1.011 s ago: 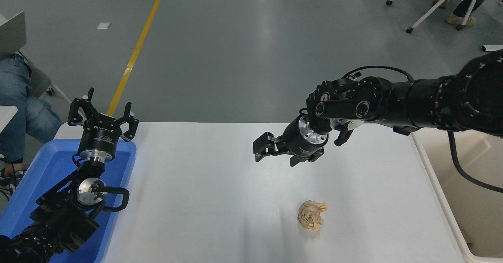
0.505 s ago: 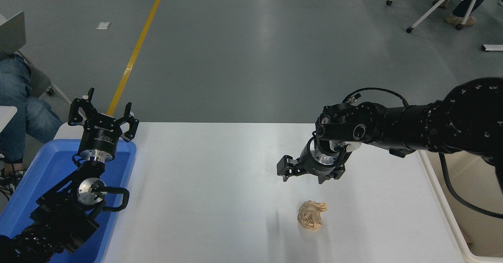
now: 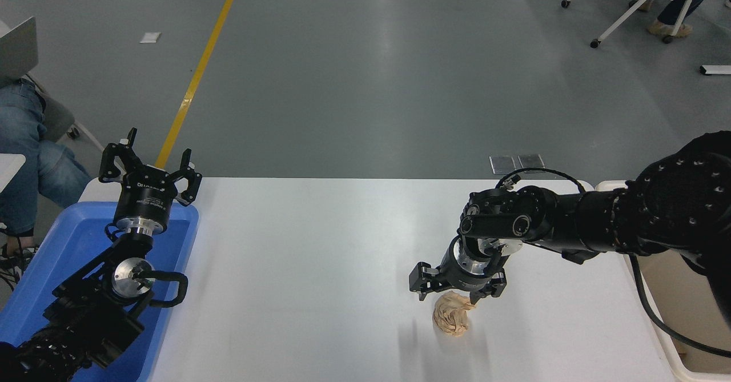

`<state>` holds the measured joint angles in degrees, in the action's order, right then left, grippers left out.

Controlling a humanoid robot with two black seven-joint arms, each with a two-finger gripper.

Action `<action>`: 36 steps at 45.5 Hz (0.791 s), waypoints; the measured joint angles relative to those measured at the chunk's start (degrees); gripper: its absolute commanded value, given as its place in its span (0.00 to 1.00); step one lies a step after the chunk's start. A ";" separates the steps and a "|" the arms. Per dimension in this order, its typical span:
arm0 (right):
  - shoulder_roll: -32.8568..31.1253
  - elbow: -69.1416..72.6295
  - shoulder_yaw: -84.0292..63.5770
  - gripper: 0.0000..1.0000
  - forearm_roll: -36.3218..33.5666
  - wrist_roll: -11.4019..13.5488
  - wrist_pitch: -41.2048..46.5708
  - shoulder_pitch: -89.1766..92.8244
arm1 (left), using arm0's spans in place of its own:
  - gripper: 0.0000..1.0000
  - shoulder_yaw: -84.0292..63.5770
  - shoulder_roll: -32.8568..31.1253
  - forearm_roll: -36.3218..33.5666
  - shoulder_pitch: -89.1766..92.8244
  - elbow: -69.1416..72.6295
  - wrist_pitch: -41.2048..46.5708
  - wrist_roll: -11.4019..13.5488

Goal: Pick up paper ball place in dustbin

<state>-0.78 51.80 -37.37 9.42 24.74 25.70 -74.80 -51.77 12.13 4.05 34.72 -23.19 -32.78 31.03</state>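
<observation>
- Head view: the right gripper (image 3: pixel 457 288) is hanging directly over the paper ball (image 3: pixel 452 315), fingers spread apart, nothing between them.
- The paper ball is lying on the white table (image 3: pixel 308 290), near side, right of centre.
- The dustbin (image 3: pixel 679 365) is standing at the table's right edge.
- The left gripper (image 3: pixel 149 162) is resting parked above the blue tray (image 3: pixel 40 279), fingers apart.

1. You see only a strip of the dustbin (image 3: pixel 679 336) at the right edge; the right arm covers part of it and the picture's edge cuts off the rest.
2. The right gripper (image 3: pixel 456 286) hides the far top of the paper ball (image 3: pixel 451 316), so you cannot tell whether they touch.
3. At the far left, the person (image 3: pixel 25 142) is cut off by the edge.
4. The blue tray (image 3: pixel 68 239) is partly covered by the left arm.
</observation>
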 measured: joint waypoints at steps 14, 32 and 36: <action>-0.14 -1.52 1.61 0.33 3.30 0.02 -1.68 3.65 | 0.99 -0.01 0.00 0.00 0.00 0.00 0.00 0.00; -0.24 -1.61 2.67 0.00 9.46 0.30 -0.75 3.96 | 0.99 -0.01 0.00 -0.01 0.00 0.00 0.00 0.00; -0.77 -1.29 2.64 0.00 9.99 0.38 -0.02 2.29 | 0.99 -0.01 0.00 -0.01 0.00 0.00 0.00 0.00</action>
<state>-1.56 50.51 -34.72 19.40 25.12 25.68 -72.51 -51.78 12.13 4.03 34.72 -23.20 -32.78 31.02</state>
